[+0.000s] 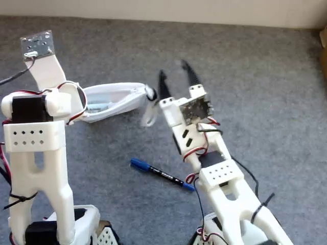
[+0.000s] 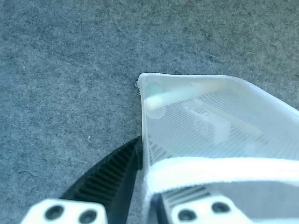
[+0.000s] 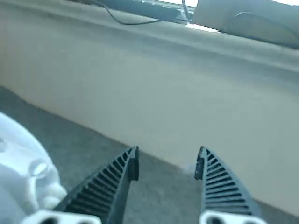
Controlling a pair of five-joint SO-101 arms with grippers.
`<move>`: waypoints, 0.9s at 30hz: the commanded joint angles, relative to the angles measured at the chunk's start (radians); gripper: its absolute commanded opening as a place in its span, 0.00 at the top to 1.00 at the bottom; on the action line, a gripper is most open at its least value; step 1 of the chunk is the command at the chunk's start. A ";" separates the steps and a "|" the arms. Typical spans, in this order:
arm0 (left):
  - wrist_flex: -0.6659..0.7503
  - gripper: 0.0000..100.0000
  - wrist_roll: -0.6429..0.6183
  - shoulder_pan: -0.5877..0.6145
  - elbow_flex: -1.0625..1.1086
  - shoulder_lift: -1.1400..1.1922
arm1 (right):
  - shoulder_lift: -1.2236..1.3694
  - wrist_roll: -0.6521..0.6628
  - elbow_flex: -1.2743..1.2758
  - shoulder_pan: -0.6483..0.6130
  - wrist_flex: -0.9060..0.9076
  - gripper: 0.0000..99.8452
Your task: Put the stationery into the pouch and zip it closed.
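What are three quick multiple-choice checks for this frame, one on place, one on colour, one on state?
1. Where does the pen lie?
A) on the carpet
B) inside the pouch
C) in a pincer

2. What colour is its cap?
A) red
B) blue
C) green

3. The right pincer is:
A) shut on the pen
B) shut on the pouch
C) open

Answers: 1A, the pen rests bare on the grey carpet. 2B, the cap end is blue. 3C, its fingers stand apart with nothing between them.

Pen (image 1: pixel 162 174) on carpet (image 1: pixel 255 61) before pouch (image 1: pixel 117 99), stationery (image 2: pixel 175 95) seemingly inside.
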State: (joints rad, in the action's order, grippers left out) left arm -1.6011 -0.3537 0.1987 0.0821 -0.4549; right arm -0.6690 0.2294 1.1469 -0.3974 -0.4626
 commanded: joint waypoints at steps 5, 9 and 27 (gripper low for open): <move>0.018 0.99 -0.009 0.044 -0.002 -0.041 | -0.305 -0.192 -0.025 0.061 0.541 0.81; 0.018 0.99 -0.009 0.097 -0.012 -0.042 | -0.484 -0.213 -0.087 0.051 0.874 0.81; 0.018 0.99 -0.041 0.171 -0.013 -0.048 | -0.384 -0.054 -0.104 -0.311 1.426 0.89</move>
State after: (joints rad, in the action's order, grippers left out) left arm -1.6011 -0.3813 0.3460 0.0821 -0.4611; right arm -1.1354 0.1557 1.1070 -0.6429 0.9475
